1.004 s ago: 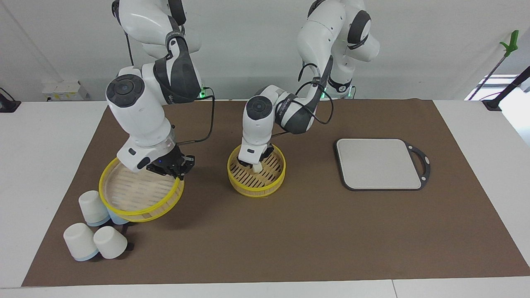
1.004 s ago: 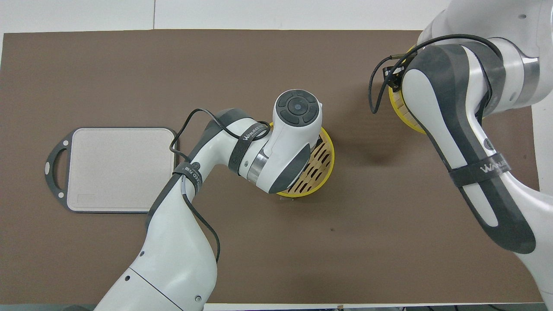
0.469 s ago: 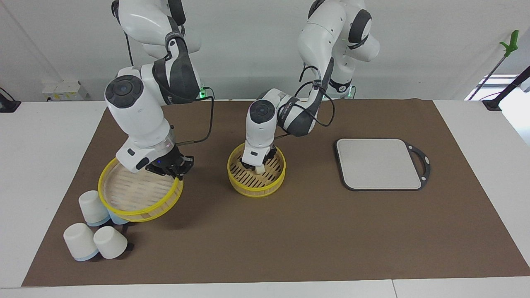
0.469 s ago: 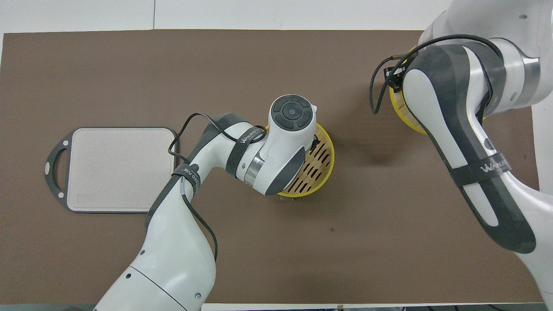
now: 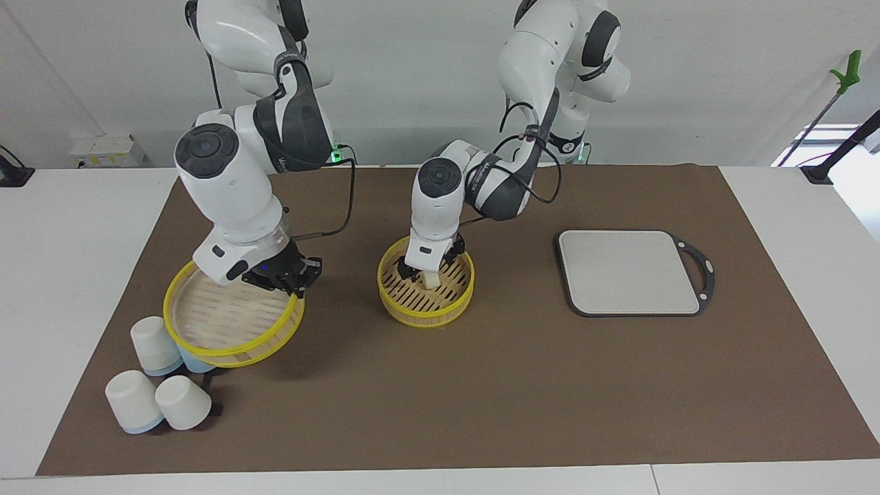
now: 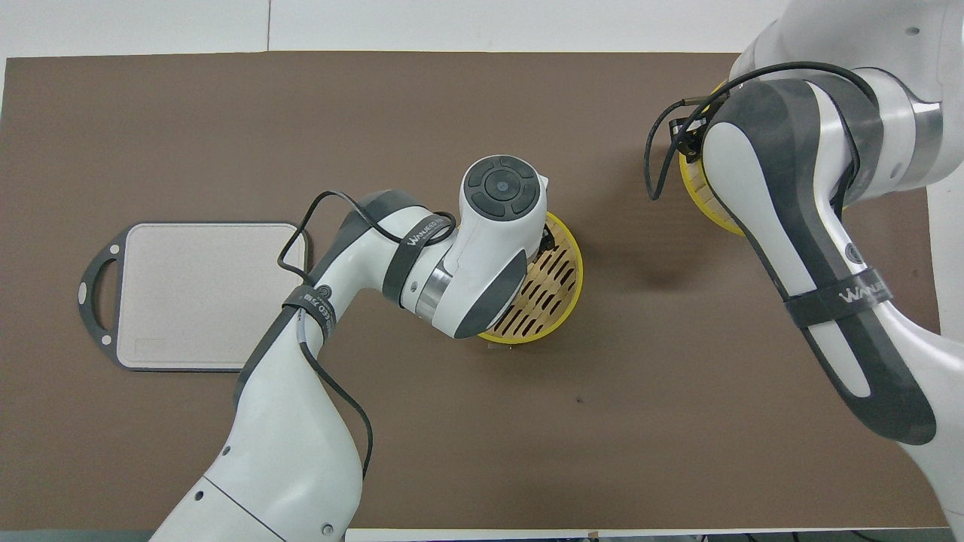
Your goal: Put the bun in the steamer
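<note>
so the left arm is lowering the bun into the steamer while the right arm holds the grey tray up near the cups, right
Not quite. In the facing view the right gripper holds the steamer lid near the cups, not the grey tray, which lies flat toward the left arm's end. The left gripper is indeed at the bun in the steamer.

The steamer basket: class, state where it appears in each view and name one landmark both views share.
Facing view: the steamer basket sits mid-mat, just left of centre, beneath the left end effector.
Overhead view: steamer basket at centre, half hidden by that arm.
Shared landmark: the grey tray.
</note>
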You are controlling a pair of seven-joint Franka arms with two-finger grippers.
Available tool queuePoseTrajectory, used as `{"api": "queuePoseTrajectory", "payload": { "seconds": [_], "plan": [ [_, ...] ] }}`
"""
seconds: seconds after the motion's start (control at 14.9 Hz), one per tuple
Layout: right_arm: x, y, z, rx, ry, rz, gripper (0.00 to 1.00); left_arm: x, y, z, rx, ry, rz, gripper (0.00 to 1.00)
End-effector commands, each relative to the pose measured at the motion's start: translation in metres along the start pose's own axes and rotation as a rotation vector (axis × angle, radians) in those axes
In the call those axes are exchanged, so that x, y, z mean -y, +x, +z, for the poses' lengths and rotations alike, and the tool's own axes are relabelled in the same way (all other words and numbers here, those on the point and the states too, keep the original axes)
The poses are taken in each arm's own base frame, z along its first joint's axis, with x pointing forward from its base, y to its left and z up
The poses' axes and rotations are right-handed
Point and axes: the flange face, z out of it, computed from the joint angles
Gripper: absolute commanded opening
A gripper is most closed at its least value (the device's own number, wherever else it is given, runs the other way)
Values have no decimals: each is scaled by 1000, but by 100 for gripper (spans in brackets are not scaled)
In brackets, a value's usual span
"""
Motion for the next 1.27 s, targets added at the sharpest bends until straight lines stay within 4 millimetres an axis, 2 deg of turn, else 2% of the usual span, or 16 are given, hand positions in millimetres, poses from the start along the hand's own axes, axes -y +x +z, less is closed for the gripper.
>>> {"api": "queuePoseTrajectory", "payload": {
  "seconds": [0.0,0.2,0.33,0.4,0.54,0.6,0.67,0.74,0.8,1.0,1.07,1.21],
  "plan": [
    [9,-9,-6,-7,4,-18,0,51,31,-72,-12,2,-66,100],
    [42,-13,-7,-21,5,-17,0,128,84,-139,-2,-7,-112,100],
    [50,-13,-7,-33,10,-19,0,179,117,-171,2,-15,-102,100],
    [61,-15,-6,-31,10,-15,0,205,131,-184,5,-17,-109,100],
    [107,-26,-3,-29,8,14,0,252,151,-207,12,-21,-56,100],
    [131,-32,-2,-29,9,29,0,284,162,-219,23,-19,-9,100],
    [156,-39,2,-28,9,53,0,306,166,-227,38,-15,44,100],
    [189,-46,13,-30,-2,76,0,328,171,-232,55,-12,108,100],
    [212,-52,26,-27,-19,95,0,344,175,-233,74,-9,177,100],
    [277,-62,51,-53,-6,180,0,364,169,-231,90,24,257,100],
    [285,-62,57,-65,5,197,0,368,168,-229,85,44,277,100],
    [314,-72,75,-69,11,198,0,373,165,-228,98,47,291,100]
  ]
}}
